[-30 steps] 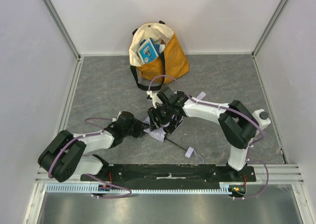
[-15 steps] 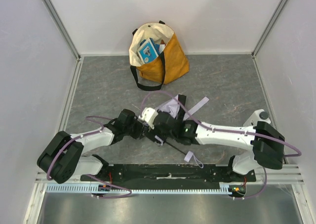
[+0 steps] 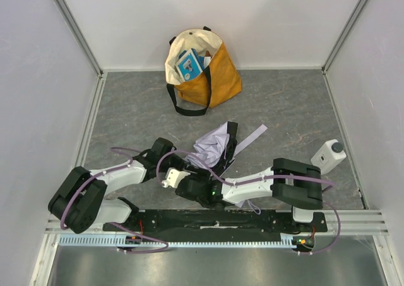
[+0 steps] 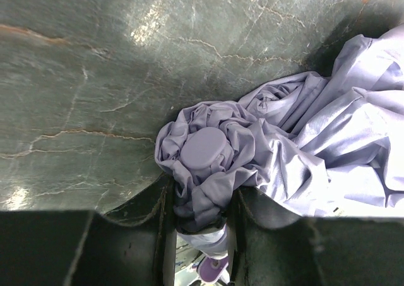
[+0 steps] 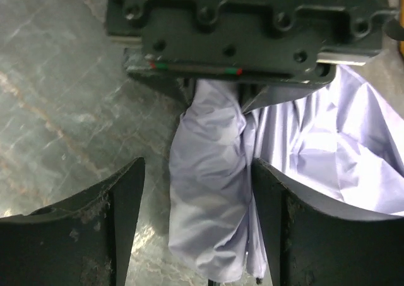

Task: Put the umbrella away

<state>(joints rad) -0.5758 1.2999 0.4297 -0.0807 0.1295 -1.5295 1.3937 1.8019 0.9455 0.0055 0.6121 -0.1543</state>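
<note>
Left wrist view shows you the left gripper [image 4: 202, 197] clamped on the bunched tip of the umbrella [image 4: 205, 150], which lies loose on the table [image 4: 95, 77]. Your right gripper [image 5: 197, 185] stands wide astride the fabric. The tote bag [image 3: 211, 77] is well apart. Furling and stowing look undone.

The top camera looks down from behind; both wrist cameras sit close, sharing the bunched umbrella [image 4: 208, 166].

Top view is bright, even and sharp, with soft shadows. Left wrist has glare patches on the table [image 4: 95, 109]; its near fingers [image 4: 63, 248] are dark and blurred.
</note>
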